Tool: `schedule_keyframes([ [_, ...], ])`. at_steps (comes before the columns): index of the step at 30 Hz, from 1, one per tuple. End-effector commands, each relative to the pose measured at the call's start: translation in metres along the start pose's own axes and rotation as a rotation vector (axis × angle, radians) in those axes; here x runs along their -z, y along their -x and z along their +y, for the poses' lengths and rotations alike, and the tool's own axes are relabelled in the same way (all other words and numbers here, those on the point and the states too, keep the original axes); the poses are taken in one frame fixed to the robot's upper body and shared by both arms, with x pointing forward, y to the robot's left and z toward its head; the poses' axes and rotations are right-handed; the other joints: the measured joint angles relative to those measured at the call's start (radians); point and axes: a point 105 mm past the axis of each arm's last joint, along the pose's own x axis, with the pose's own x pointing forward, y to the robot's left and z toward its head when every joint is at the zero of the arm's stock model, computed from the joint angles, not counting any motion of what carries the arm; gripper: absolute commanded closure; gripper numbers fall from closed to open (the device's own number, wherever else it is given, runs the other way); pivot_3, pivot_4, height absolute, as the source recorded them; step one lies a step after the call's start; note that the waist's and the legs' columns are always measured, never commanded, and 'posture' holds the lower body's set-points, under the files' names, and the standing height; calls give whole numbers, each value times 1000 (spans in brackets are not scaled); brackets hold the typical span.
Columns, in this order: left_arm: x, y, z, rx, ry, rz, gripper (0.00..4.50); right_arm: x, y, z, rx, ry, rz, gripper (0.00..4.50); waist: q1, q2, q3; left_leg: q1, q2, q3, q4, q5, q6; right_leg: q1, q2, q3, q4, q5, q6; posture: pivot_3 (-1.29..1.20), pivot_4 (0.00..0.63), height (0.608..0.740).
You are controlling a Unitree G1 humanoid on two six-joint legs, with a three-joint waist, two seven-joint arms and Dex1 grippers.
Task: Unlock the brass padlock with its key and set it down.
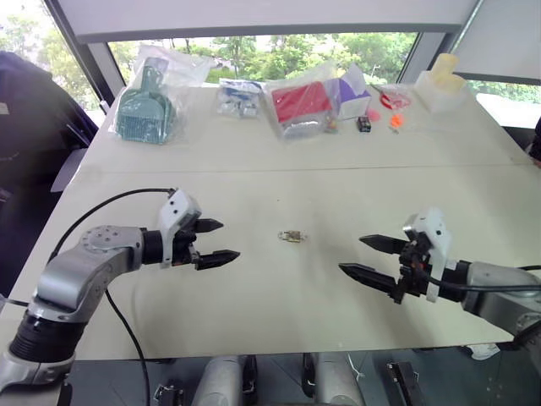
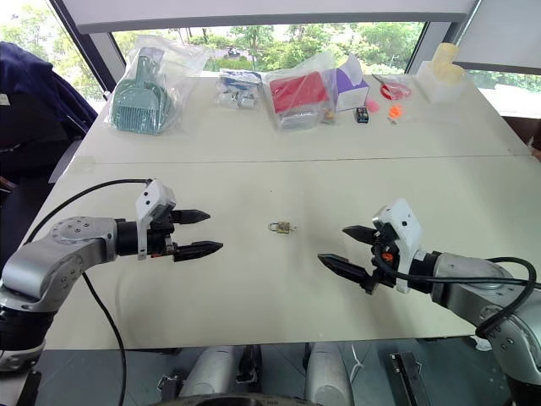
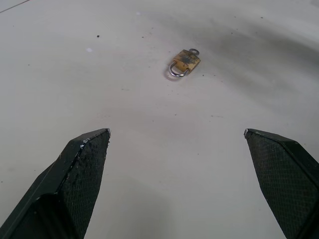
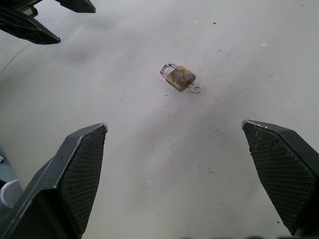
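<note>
The brass padlock [image 1: 292, 236] lies flat on the white table [image 1: 279, 288], midway between my two grippers. Its silver shackle [image 4: 168, 68] looks closed. The key [image 4: 196, 88] sticks out of the bottom of the brass body [image 3: 186, 60]. My left gripper [image 1: 216, 242] hovers to the left of the padlock, open and empty. On the padlock's other side my right gripper [image 1: 365, 256] hovers open with nothing between its fingers. Both point toward the padlock and stay well apart from it.
Along the table's far edge lie a teal item in a plastic bag [image 1: 145, 108], a small bagged item [image 1: 239, 96], a red bagged item [image 1: 303, 106], a purple box [image 1: 353, 91], a small black box with orange bits [image 1: 364, 123] and a pale container [image 1: 441, 85]. A dark chair [image 1: 34, 118] stands at left.
</note>
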Motion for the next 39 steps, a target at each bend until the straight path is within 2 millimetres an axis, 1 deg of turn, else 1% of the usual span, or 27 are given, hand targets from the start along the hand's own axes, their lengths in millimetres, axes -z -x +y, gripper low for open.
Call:
schedule_keyframes([
  [1,-12,1,2,-7,-45,-36,25,-7,1,4,-1,32,-27,0,0,0,0,0,0,0,0,0,0,0,0,0,0,0,0,0,150,735],
  [6,-14,0,2,-5,-30,-53,25,-6,0,5,1,27,-30,0,0,0,0,0,0,0,0,0,0,0,0,0,0,0,0,0,150,735],
  [12,-9,1,0,-5,-37,-28,25,-6,-2,6,-3,22,-34,0,-1,0,0,0,0,0,0,1,1,0,0,0,0,0,0,0,150,735],
  [16,-10,0,3,-24,-67,-19,25,-5,-6,2,8,6,-24,0,0,0,0,0,0,0,0,1,1,0,0,0,0,0,0,0,150,735],
  [18,-15,0,6,-22,-89,-16,25,-7,-13,0,14,17,-11,0,-1,0,0,0,0,0,0,1,1,0,0,0,0,0,0,0,150,735],
  [20,-22,2,11,-16,-117,-8,25,-14,-17,1,2,38,-19,0,-1,0,0,0,0,0,0,1,0,0,0,0,0,0,0,0,150,735],
  [22,-29,3,17,9,-168,36,25,-22,-16,2,-3,59,-32,0,2,0,0,0,0,0,0,1,0,0,1,-1,0,0,0,0,150,735],
  [24,-39,-2,26,24,-228,84,25,-24,-10,-1,12,67,-33,0,7,0,0,0,0,0,0,1,1,0,1,-1,0,0,0,0,150,735],
  [26,-54,-12,27,104,-289,98,25,-24,-4,-5,40,71,-29,0,17,0,0,-1,-1,-1,0,1,1,1,0,-2,-1,0,0,0,150,735],
  [28,-65,-24,26,189,-347,110,25,-23,-1,-8,63,70,-29,0,25,0,0,-1,-1,0,2,1,1,2,0,-1,-2,0,0,0,150,735],
  [29,-68,-32,25,235,-383,128,25,-23,1,-10,76,68,-30,0,25,0,0,-1,-1,1,3,1,2,3,0,-1,-2,0,0,0,150,735],
  [30,-71,-47,23,286,-424,153,25,-21,3,-11,93,64,-35,0,25,0,0,-1,-1,1,3,1,2,3,0,-1,-3,0,0,0,150,735],
  [31,-73,-60,21,322,-451,177,25,-20,4,-12,109,61,-40,0,28,0,0,-1,-1,1,4,1,2,4,0,-1,-3,0,0,0,150,735],
  [34,-81,-94,12,425,-389,255,25,-18,5,-12,152,53,-62,0,38,-1,0,-2,-2,-2,7,-2,8,7,0,-3,-5,0,0,0,150,735],
  [37,-77,-125,6,487,-498,378,25,-15,4,-7,188,31,-93,0,26,-1,0,-3,-3,-1,8,-4,12,8,-1,-3,-7,0,0,0,150,735],
  [39,-78,-142,2,509,-556,415,25,-11,4,-4,210,17,-106,0,23,-2,1,-4,-3,0,8,-5,13,6,-1,-3,-8,1,0,0,150,735],
])
